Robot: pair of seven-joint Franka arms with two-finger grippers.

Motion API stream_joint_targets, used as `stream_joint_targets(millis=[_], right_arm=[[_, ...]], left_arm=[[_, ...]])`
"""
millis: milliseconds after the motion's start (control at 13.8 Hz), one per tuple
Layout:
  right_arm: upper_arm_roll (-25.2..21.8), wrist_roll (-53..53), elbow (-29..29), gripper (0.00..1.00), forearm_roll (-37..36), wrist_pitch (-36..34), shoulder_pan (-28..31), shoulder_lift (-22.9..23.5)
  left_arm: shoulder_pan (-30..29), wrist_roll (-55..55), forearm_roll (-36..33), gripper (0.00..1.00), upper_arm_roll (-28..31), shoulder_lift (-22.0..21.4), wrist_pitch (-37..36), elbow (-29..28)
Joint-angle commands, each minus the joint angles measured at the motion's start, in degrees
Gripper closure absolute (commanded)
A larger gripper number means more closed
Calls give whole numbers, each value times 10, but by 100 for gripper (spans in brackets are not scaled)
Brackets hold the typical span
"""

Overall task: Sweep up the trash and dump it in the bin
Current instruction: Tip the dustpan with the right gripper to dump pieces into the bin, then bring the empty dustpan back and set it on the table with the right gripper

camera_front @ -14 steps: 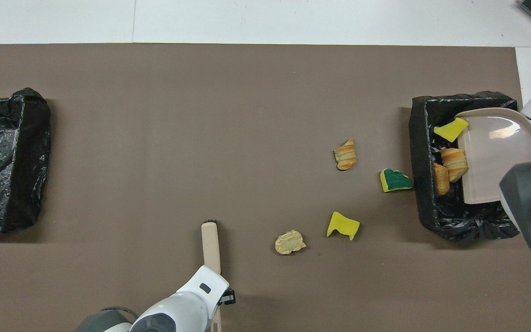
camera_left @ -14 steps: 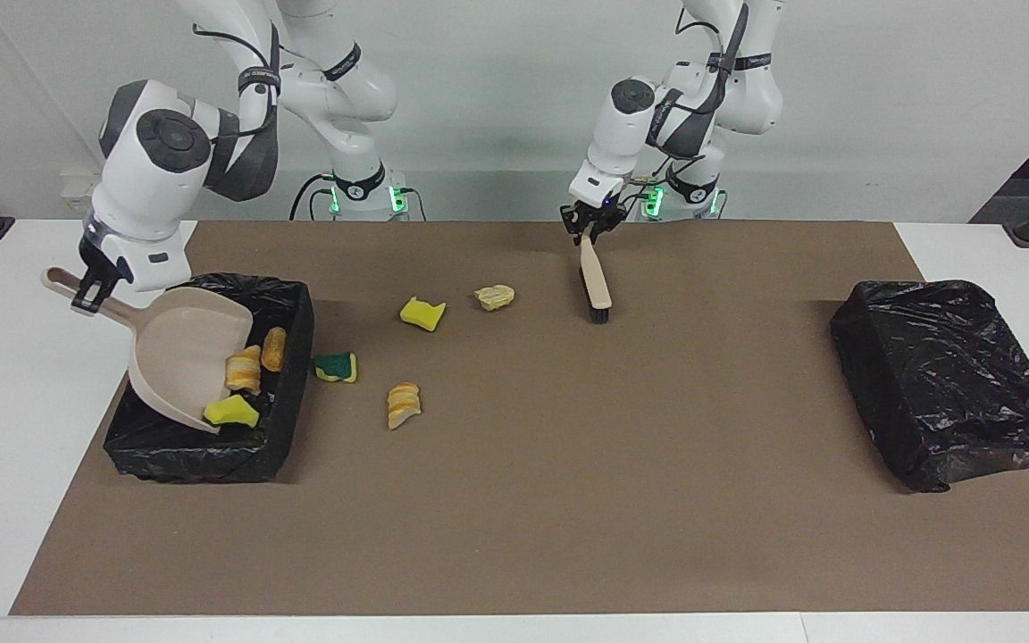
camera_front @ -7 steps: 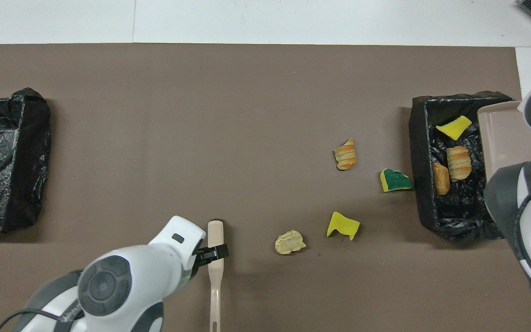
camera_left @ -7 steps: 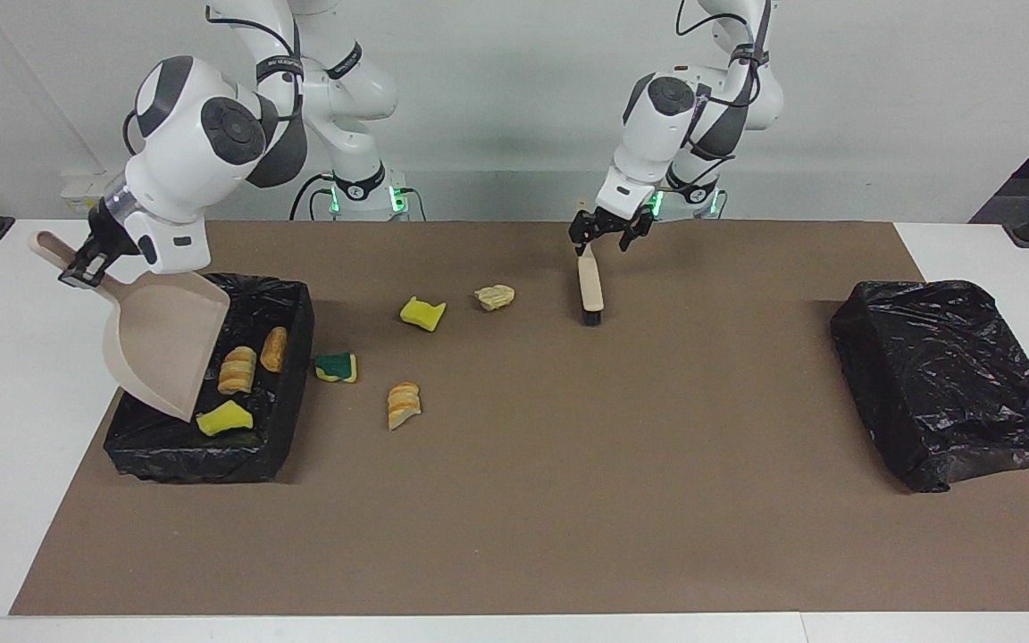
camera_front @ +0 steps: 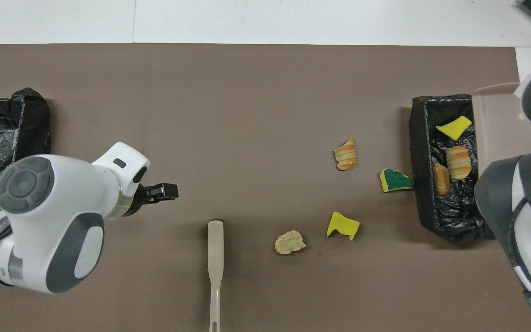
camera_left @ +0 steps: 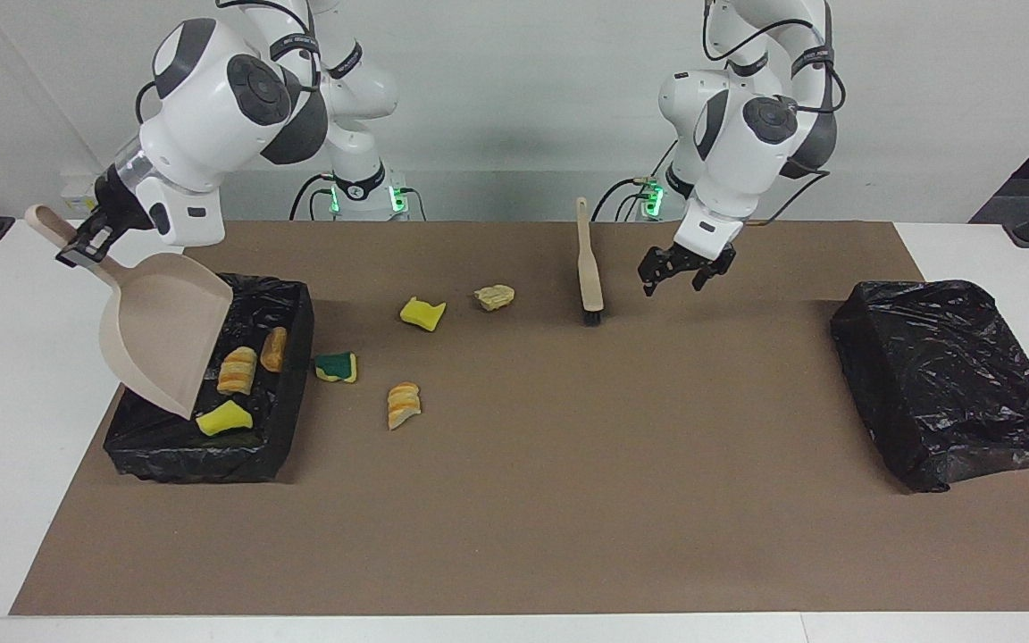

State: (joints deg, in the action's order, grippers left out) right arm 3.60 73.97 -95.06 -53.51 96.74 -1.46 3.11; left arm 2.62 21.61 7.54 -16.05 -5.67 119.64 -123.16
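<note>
The right arm bends down from its base toward its own end of the tabletop, wrist tilted, its end effector [camera_left: 82,254] clamped tight well above the surface. The left arm arches high and angles downward, its end effector [camera_left: 681,271] hanging low with fingers spread wide, empty, pointing down at the tabletop.

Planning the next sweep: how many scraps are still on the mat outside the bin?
4: green-topped sponge beside the bin, striped bread chunk, yellow sponge, pale crumpled chunk.
</note>
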Motion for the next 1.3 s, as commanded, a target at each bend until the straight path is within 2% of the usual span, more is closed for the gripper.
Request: stream_joint_targets(millis=[0, 145, 362, 507, 652, 870, 1232], right_arm=[[4, -69, 37, 100, 38, -13, -12, 26], [7, -109, 56, 100, 95, -10, -13, 38], [18, -196, 79, 100, 158, -11, -31, 58], [19, -279, 90, 100, 202, -16, -56, 73], [19, -385, 92, 100, 251, -22, -78, 87], [19, -533, 136, 100, 286, -29, -125, 134], [19, -760, 177, 100, 417, -33, -177, 167]], left_arm=[[-38, -41, -39, 0, -7, 75, -60, 115], [-70, -87, -53, 0, -7, 101, -110, 170], [-110, -159, -83, 0, -7, 104, -116, 201], [-125, -179, -89, 0, -6, 104, -142, 235], [-133, -192, -107, 0, -6, 112, -202, 291], [-140, -226, -110, 0, -4, 104, -232, 306], [-138, -219, -104, 0, -7, 102, -212, 303]])
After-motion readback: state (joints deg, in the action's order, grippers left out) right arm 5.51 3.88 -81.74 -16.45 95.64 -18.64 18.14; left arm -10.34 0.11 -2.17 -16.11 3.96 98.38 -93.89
